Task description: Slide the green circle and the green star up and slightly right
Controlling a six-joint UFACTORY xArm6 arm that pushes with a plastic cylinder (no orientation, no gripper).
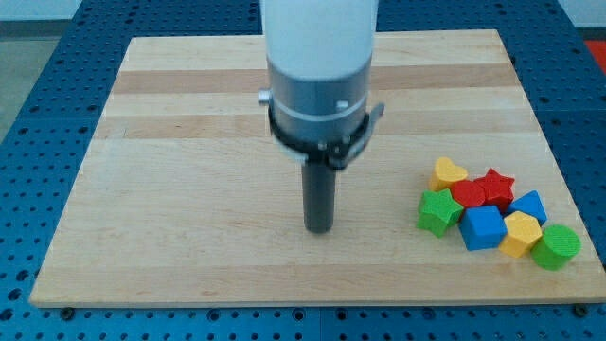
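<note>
The green star (437, 211) lies at the left end of a cluster of blocks at the view's lower right. The green circle (557, 246) lies at the cluster's right end, near the board's bottom right corner. My tip (319, 229) rests on the board in the lower middle, well to the left of the green star, touching no block. The rod rises from it into the arm's grey and white body (320, 66).
Between the two green blocks lie a yellow heart (449, 173), a red block (469, 194), a red star (496, 185), a blue cube (482, 227), a smaller blue block (528, 205) and a yellow block (521, 233). The wooden board (189, 189) lies on a blue perforated table.
</note>
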